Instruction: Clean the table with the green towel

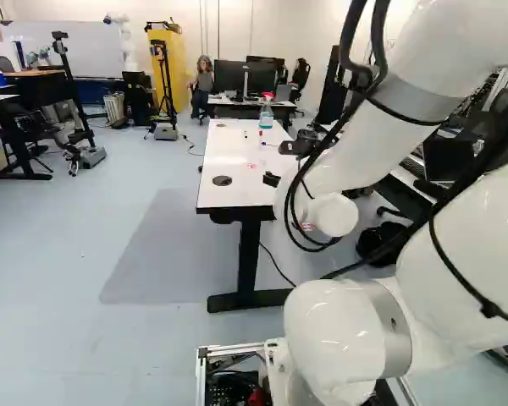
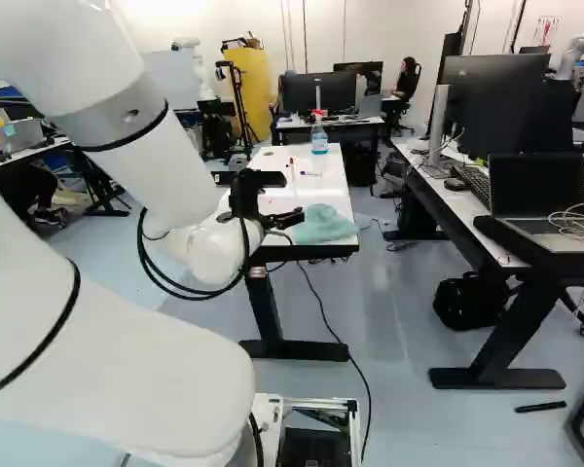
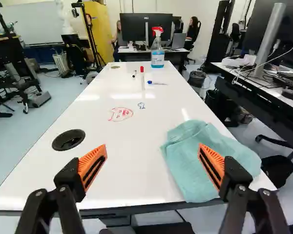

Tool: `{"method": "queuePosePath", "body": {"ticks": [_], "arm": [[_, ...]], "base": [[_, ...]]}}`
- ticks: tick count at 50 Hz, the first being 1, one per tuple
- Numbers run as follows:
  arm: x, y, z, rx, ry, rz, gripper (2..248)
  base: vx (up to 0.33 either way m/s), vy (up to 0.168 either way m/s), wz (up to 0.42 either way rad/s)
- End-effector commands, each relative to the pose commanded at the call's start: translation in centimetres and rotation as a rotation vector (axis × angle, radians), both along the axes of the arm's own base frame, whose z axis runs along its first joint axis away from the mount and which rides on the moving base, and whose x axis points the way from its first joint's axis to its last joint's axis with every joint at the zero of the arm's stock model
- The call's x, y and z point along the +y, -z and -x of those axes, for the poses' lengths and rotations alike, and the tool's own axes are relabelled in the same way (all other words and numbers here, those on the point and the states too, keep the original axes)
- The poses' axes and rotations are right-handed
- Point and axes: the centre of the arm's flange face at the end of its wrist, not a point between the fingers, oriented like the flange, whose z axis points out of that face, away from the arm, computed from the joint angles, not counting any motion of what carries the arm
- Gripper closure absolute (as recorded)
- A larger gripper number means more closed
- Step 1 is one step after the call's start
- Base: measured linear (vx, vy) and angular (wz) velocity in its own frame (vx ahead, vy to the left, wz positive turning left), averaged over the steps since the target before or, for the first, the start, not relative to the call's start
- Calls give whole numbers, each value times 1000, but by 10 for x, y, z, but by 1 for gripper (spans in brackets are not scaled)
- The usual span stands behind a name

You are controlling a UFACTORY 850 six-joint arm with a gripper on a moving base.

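Your fingers (image 3: 92, 165): open. Green towel (image 2: 321, 225), right base view, centre — probably light, limp; pinch the rumpled far edge, apparently raised.

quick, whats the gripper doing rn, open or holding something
Gripper: open, fingers wide apart, nothing held between them; the green towel lies on the table.

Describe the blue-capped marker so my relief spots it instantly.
Find the long white table with the green towel at its near end. Look toward the spray bottle farther along; the marker lies just short of it, across the table's length. Its blue cap sets it apart from the red-capped marker beside it.
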Motion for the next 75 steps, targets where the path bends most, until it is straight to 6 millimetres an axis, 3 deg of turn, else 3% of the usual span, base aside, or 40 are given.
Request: {"method": "queuePosePath", "body": {"ticks": [29,75], "arm": [[-31,-22,-42,48,79,-6,3],[-78,-41,-97,337,167,-57,3]], "base": [[0,0,0],[0,0,0]]}}
